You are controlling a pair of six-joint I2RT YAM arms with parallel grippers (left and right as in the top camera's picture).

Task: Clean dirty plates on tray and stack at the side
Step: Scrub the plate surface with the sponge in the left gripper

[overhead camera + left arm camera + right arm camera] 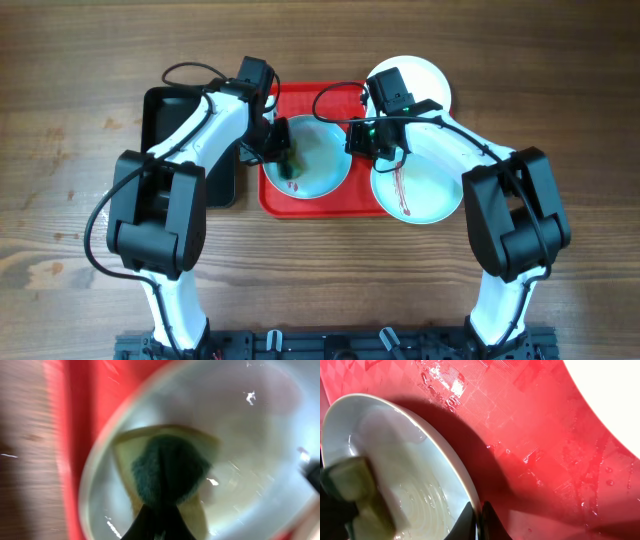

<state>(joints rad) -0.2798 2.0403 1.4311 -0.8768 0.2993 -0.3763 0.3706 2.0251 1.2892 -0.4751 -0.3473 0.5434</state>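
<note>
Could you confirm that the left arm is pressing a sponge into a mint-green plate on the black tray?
No: the overhead view shows the mint-green plate on the red tray, not the black tray. The left fingers do hold the sponge in it.

This looks like a robotics lab bench, not a kitchen. A left arm (190,150) and right arm (480,165), trailing cables (185,72), stand on a black rail (330,345) edging a wood-grain counter (60,120), with plates (325,170) on a red tray (300,100).
</note>
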